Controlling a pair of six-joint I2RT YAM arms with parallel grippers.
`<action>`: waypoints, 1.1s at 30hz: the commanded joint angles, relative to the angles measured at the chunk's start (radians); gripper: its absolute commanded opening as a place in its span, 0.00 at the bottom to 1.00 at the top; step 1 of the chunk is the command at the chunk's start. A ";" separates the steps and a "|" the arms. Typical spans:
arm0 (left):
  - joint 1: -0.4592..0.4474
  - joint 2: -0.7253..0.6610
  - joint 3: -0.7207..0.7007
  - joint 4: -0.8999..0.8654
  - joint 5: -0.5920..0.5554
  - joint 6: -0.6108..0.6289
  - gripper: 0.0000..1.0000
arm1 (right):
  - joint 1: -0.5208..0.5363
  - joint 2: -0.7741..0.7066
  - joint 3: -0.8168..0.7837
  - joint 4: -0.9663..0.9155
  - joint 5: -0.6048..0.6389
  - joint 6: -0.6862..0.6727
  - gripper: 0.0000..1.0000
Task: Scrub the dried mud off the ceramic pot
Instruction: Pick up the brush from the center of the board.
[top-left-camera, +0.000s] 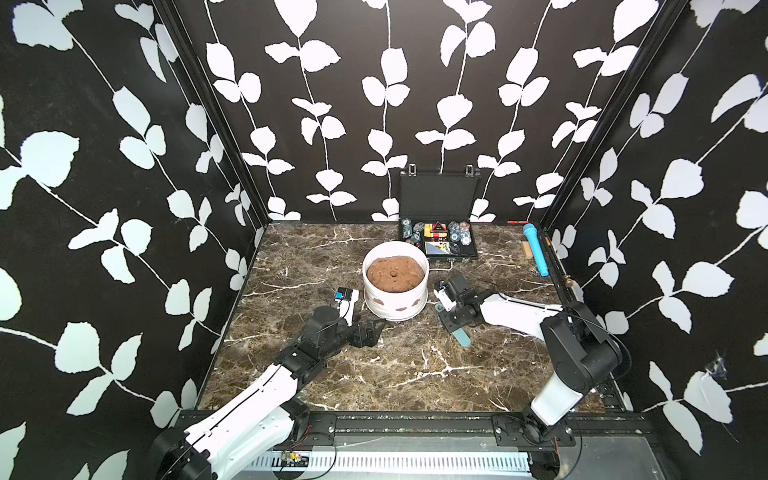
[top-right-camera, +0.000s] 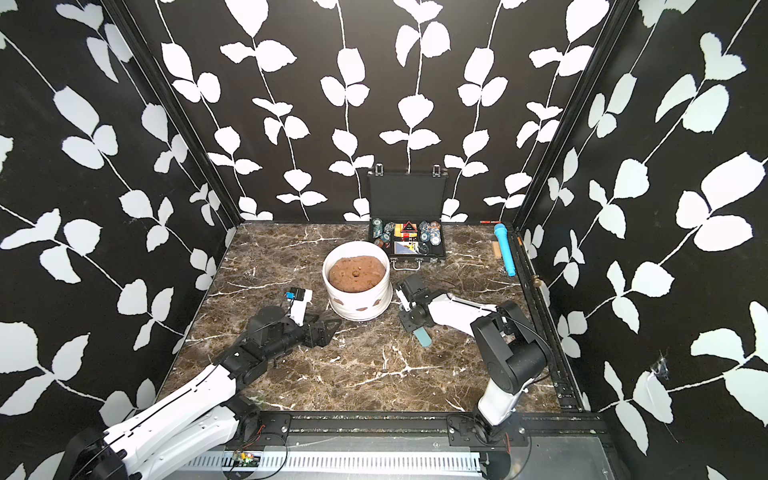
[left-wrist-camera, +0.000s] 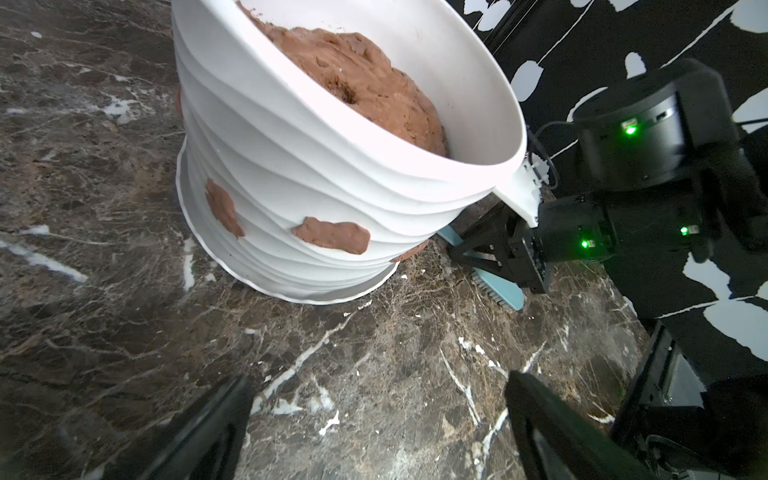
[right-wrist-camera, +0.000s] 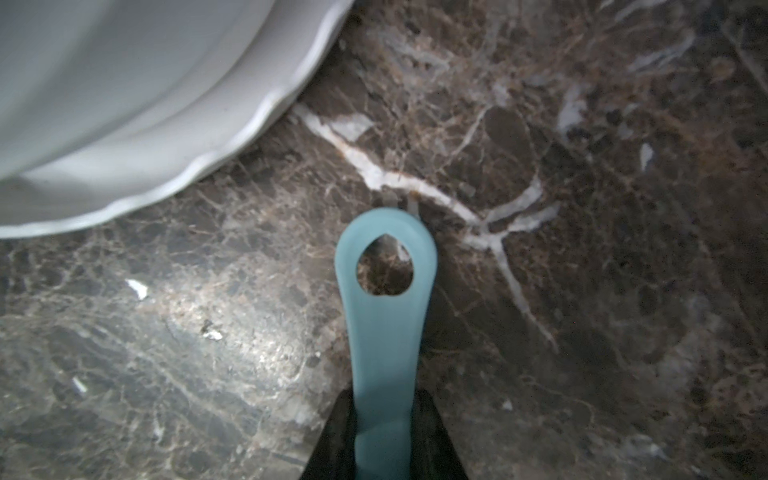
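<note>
The white pot (top-left-camera: 390, 312) stands mid-way along the marble table (top-left-camera: 415, 374), with patches of dried mud (left-wrist-camera: 332, 235) stuck low on its ribbed wall. Just beside it, the right gripper (right-wrist-camera: 384, 419) has its fingers pressed on both sides of the teal brush (right-wrist-camera: 384, 332) handle. The left gripper (left-wrist-camera: 374, 432) sits near the pot, fingers wide apart, holding nothing

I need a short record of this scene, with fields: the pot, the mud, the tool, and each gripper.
pot: white ribbed ceramic pot, upright on the marble table, brown mound inside
mud: reddish-brown patches on the outer wall, not yet scrubbed
tool: teal brush, lying on the table beside the pot
left gripper: jaws open, empty
right gripper: jaws closed on the brush handle
back: open black case, blue microphone
</note>
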 joint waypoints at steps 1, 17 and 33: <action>-0.008 0.004 0.007 0.037 0.007 0.000 0.99 | 0.000 -0.063 -0.026 0.007 0.034 0.017 0.13; -0.032 0.036 0.066 0.104 0.058 0.016 0.99 | -0.075 -0.513 -0.055 0.145 -0.092 0.201 0.10; -0.295 0.349 0.350 0.279 -0.050 0.033 0.98 | 0.086 -0.563 -0.003 0.486 0.008 0.490 0.11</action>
